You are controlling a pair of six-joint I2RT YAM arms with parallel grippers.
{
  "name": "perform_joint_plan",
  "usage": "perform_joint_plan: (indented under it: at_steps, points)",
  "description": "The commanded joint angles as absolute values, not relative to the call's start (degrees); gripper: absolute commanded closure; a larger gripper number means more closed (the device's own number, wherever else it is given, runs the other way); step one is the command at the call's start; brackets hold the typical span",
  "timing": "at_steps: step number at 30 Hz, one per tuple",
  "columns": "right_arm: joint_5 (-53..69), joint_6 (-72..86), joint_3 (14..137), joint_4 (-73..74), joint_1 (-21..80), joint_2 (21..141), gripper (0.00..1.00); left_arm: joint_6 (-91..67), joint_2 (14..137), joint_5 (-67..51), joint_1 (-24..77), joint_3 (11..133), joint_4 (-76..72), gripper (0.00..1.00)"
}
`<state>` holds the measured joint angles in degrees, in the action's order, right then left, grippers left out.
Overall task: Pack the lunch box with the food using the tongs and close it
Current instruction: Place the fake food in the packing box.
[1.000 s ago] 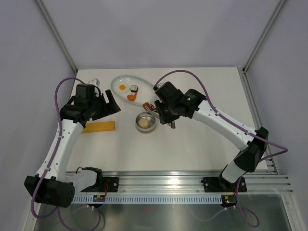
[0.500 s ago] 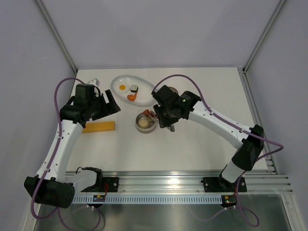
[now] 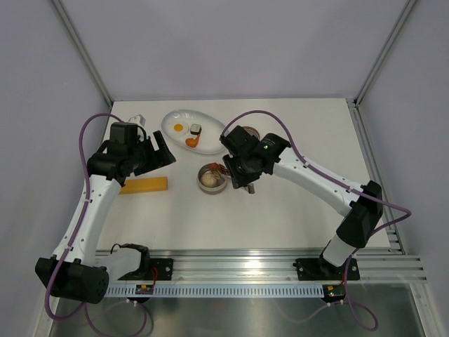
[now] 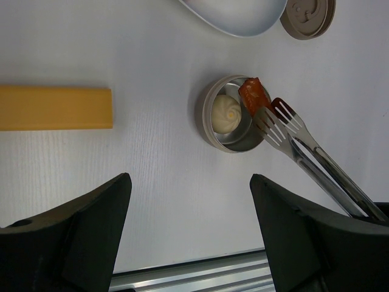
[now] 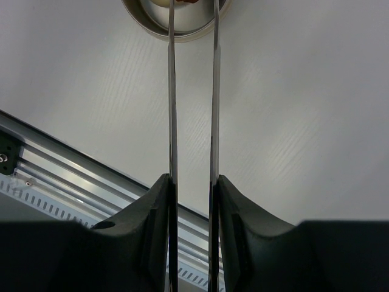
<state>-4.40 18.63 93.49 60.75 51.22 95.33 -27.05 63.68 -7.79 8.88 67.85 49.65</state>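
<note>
The steel lunch box (image 3: 212,187) stands mid-table with a beige ball (image 3: 208,180) inside. My right gripper (image 3: 235,172) is shut on the silver tongs (image 4: 304,148); its fingers (image 5: 159,201) press both tong arms (image 5: 172,91). The tong tips pinch a reddish-brown sausage (image 4: 254,96) over the tin's right rim (image 4: 205,121). A fried egg (image 3: 178,128), sushi roll (image 3: 196,128) and orange chunk (image 3: 191,142) lie on the white plate (image 3: 210,123). The lid (image 4: 307,15) lies beyond the tin, partly hidden by the right arm in the top view. My left gripper (image 3: 165,153) hangs open and empty, left of the tin.
A flat yellow block (image 3: 144,185) lies left of the tin, under the left arm. A small white object (image 3: 137,119) sits near the back left corner. The metal rail (image 3: 231,267) runs along the table's near edge.
The right arm has come down a little, lowering the tongs and the sausage toward the tin. The left arm has not moved.
</note>
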Motion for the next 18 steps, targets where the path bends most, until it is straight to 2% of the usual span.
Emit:
perform_joint_plan:
  at_steps: [1, 10, 12, 15, 18]
  points:
    - [-3.43, 18.02, 93.16, 60.47, 52.03, 95.01, 0.76, -27.25, 62.40, -9.05, 8.61, 68.38, 47.72, 0.18]
    - [-3.16, 17.84, 92.90, 60.73, 52.56, 95.54, 0.75, -27.33, 62.23, -8.79, 8.70, 68.20, 47.72, 0.18]
    - [-3.25, 18.02, 92.90, 60.64, 52.65, 95.54, 0.70, -27.33, 62.05, -8.88, 8.70, 68.12, 47.73, 0.18]
    - [-3.43, 18.19, 93.25, 60.73, 52.56, 95.45, 0.54, -27.33, 61.96, -8.79, 8.61, 68.20, 47.81, 0.18]
    - [-3.69, 18.37, 93.60, 60.82, 52.65, 95.19, 0.47, -27.33, 61.88, -8.79, 8.61, 68.20, 47.99, 0.18]
